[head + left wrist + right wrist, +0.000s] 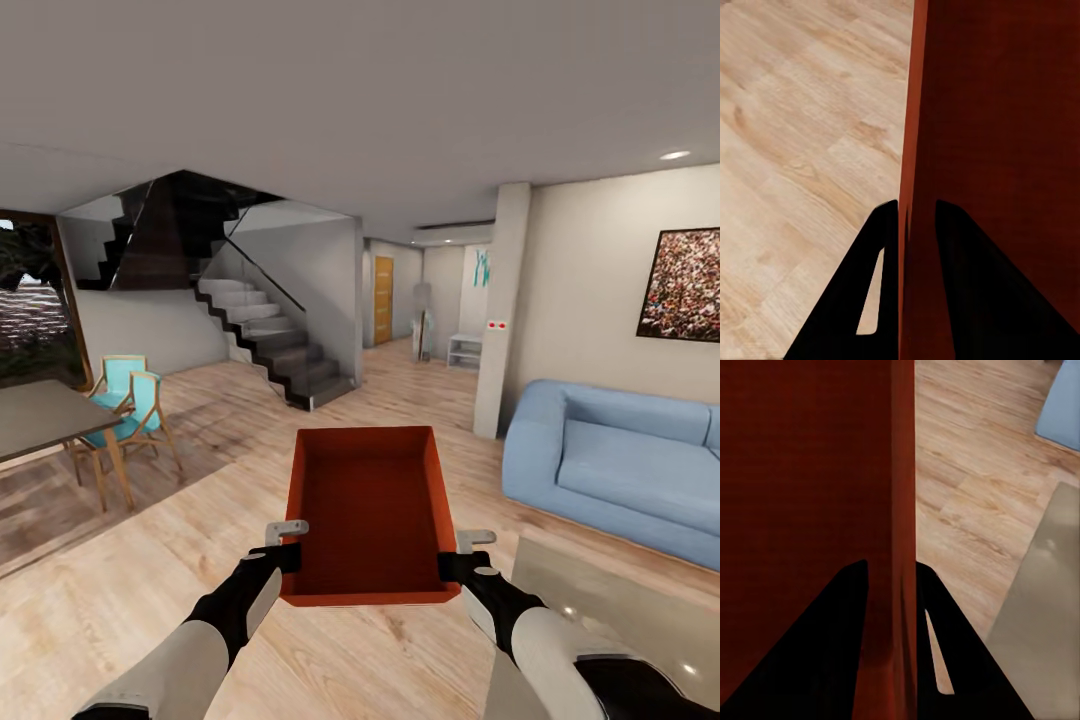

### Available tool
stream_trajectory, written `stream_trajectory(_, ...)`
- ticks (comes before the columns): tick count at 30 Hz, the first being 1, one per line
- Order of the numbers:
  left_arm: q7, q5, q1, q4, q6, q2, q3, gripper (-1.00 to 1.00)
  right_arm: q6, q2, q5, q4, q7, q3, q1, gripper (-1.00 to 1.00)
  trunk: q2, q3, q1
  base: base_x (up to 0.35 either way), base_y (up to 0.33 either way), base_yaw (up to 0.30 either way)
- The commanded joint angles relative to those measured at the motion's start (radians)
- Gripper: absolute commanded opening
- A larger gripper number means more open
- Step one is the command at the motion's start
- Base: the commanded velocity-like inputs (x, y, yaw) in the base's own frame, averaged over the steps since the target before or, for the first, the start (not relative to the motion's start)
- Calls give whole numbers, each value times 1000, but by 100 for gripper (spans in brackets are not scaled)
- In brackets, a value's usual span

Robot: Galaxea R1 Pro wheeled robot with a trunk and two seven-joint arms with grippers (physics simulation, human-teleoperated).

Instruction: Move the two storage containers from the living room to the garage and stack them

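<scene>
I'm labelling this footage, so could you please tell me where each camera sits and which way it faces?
Head view: on the robot's head, looking forward and down the living room; both forearms hold the orange bin, left hand, right hand.
Left wrist view: along the left hand, its fingers astride the bin's wall, wood floor beyond.
Right wrist view: along the right hand, gripping the opposite wall, near the blue sofa.
All three views share the bin.

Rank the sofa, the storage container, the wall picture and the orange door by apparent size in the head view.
1. Blue sofa
2. Storage container, though it is nearest the camera, which inflates it
3. Wall picture
4. Orange door, far down the hallway
</scene>
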Motion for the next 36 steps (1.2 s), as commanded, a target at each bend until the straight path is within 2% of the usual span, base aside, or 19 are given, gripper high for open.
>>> stream_trajectory(1, 29, -7, 1, 0, 8, 22, -10, -100, -2, 0, 6, -3, -2, -32, -1, -100, -1, 0, 1, 323, 61, 0)
stream_trajectory(10, 29, -7, 1, 0, 8, 22, -10, -100, -2, 1, 6, -2, -2, -32, -1, -100, -1, -1, 1, 323, 72, 16)
stream_trajectory(22, 29, -7, 1, 0, 8, 22, -10, -100, -2, 1, 6, -1, -2, -32, -1, -100, -1, -11, 1, 323, 74, 181)
stream_trajectory(36, 29, -7, 1, -1, 8, 22, -10, -100, -2, 1, 5, 0, -1, -33, -1, -100, -1, -11, 1, 323, 74, 10)
